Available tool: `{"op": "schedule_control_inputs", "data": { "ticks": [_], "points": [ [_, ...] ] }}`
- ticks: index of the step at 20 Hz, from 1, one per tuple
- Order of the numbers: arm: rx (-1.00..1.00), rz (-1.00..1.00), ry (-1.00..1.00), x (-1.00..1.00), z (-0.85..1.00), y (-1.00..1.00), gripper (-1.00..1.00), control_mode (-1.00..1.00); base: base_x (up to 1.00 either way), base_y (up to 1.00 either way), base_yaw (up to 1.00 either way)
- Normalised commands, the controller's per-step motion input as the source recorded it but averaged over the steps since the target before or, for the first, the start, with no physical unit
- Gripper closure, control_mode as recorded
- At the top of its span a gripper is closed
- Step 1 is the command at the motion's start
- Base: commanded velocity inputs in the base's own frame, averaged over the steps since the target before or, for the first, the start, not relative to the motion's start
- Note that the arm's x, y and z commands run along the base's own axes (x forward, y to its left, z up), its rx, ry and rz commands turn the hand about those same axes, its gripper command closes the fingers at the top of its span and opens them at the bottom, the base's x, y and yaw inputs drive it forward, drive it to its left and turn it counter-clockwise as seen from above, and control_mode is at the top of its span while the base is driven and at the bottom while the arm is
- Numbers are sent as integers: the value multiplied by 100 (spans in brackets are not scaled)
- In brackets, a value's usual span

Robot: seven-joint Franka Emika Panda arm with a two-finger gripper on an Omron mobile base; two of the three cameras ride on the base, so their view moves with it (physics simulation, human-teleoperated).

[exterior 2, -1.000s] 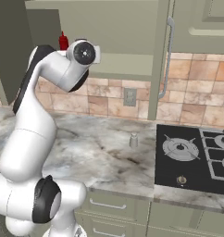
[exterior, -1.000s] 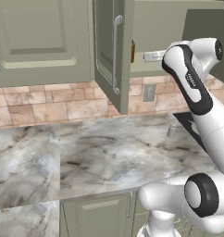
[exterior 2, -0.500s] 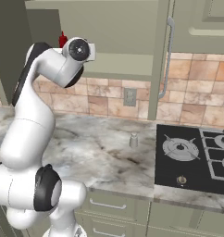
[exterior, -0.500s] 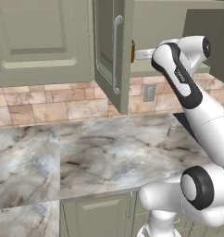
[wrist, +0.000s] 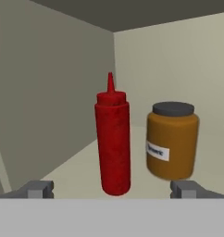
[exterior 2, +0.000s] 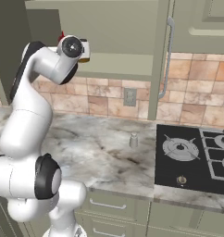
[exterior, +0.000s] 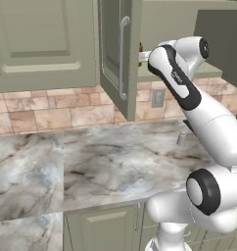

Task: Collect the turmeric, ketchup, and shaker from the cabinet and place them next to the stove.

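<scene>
Inside the open cabinet [wrist: 53, 92], the ketchup [wrist: 113, 143] stands upright on the shelf beside the turmeric [wrist: 172, 141], an orange-brown jar with a dark lid and a pale label; the two stand near each other but apart, the bottle the taller. The end effector [wrist: 113, 189] faces them with its jaws spread wide and holding nothing, its dark fingertips [wrist: 37, 189] flanking the bottle from a short way in front. From the base cameras, the white arm reaches up into the cabinet, whose door [exterior: 115, 54] hangs ajar with its long silver handle [exterior: 123, 56] showing. Down on the marble counter [exterior 2: 95, 152], the small grey shaker [exterior 2: 133, 140] stands upright, just left of the black stove [exterior 2: 192, 159] and well below the shelf.
</scene>
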Motion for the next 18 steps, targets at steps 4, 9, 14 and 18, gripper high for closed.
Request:
{"op": "schedule_control_inputs", "data": {
  "ticks": [4,9,14,18],
  "points": [
    [-3,0,1,18,0,12,-100,-100,0,0,0],
    [0,0,0,12,0,7,-100,-100,0,0,0],
    [0,0,0,6,0,8,-100,-100,0,0,0],
    [0,0,0,10,0,9,-100,-100,0,0,0]
  ]
}}
